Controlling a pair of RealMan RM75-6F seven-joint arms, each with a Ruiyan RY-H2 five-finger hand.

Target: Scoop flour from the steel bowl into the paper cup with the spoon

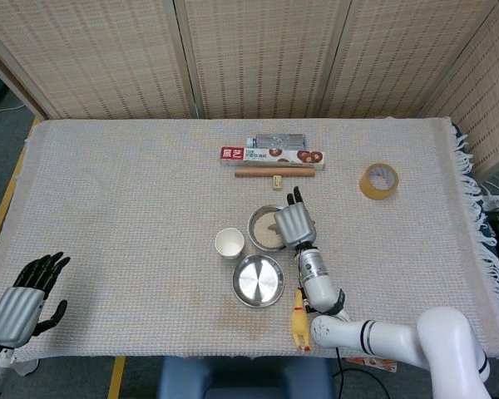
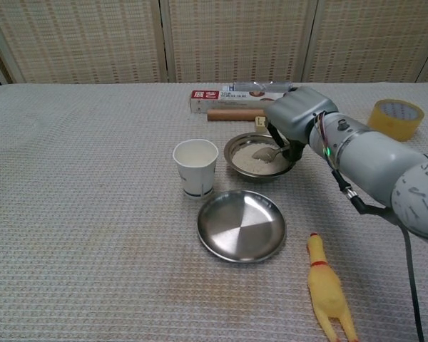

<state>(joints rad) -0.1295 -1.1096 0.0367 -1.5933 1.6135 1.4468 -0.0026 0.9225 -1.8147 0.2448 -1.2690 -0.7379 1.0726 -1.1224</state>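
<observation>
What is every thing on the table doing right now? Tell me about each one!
right hand: holds the spoon over the bowl
spoon: tip down in the flour
steel bowl: upright, flour inside
paper cup: upright, open top
steel plate: flat, nothing on it
rubber chicken: lying down
tape roll: lying flat
rolling pin: lying beside the box
box: lying closed
left hand: open, over the table's front left corner

Shiny metal on rough woven cloth

The steel bowl [image 2: 260, 154], spoon [image 2: 265, 152] and plate [image 2: 240, 225] gleam smooth; the paper cup [image 2: 195, 167] looks matt; the tablecloth [image 2: 85, 214] is coarse weave; the hand [image 2: 294, 117] is matt grey.
</observation>
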